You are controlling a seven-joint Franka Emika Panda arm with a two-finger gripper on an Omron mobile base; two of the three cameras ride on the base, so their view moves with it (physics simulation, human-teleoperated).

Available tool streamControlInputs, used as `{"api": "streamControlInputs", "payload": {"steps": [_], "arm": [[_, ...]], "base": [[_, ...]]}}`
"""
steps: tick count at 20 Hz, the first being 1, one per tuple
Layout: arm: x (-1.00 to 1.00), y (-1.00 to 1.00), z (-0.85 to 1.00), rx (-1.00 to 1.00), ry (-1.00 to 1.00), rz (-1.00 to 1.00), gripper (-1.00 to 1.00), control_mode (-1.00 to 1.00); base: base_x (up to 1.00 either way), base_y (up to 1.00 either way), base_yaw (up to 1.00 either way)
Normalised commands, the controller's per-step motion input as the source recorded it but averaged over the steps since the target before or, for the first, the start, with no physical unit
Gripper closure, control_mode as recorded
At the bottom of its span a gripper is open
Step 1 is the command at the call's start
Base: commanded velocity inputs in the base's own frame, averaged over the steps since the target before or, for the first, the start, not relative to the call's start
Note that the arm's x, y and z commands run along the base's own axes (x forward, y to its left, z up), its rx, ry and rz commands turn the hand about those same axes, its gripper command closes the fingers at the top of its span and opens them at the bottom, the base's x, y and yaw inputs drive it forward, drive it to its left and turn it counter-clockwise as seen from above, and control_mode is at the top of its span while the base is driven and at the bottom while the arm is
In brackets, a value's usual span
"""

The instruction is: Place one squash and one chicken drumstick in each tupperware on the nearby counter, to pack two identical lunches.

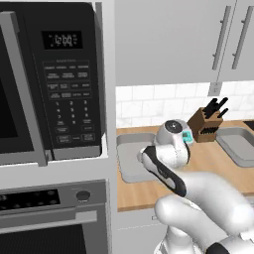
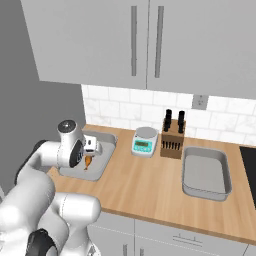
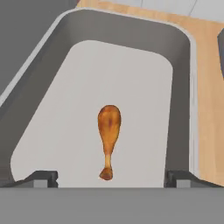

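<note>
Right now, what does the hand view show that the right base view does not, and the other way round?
Hand view alone: the whole drumstick lying free on the left tupperware's floor, the open hand's fingertips apart on either side of its thin end.
Right base view alone: the scale, the knife block, and the second tupperware, nothing visible in it.
Both: the left tupperware, the drumstick inside, and the counter.

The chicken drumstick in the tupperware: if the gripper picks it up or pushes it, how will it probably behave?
The chicken drumstick looks glossy, so it may slip between the fingertips. Its plump end probably outweighs the thin bone, so gripped there it might tilt. Lying alone on the tupperware's smooth floor, it would likely slide or pivot when pushed.
</note>
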Motion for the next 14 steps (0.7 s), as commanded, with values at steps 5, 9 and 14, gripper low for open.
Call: {"api": "streamControlInputs", "payload": {"steps": [5, 9, 14], "arm": [[-0.93, -0.34, 0.78, 0.00, -0.08, -0.01, -1.00, -1.00], [-1.00, -0.43, 0.63, 0.00, 0.00, -0.01, -1.00, -1.00], [-0.96, -0.16, 0.84, 0.00, 0.00, 0.00, -1.00, -1.00]], "base": [[0.00, 0.00, 0.00], [0.00, 0.00, 0.00], [0.00, 0.00, 0.00]]}}
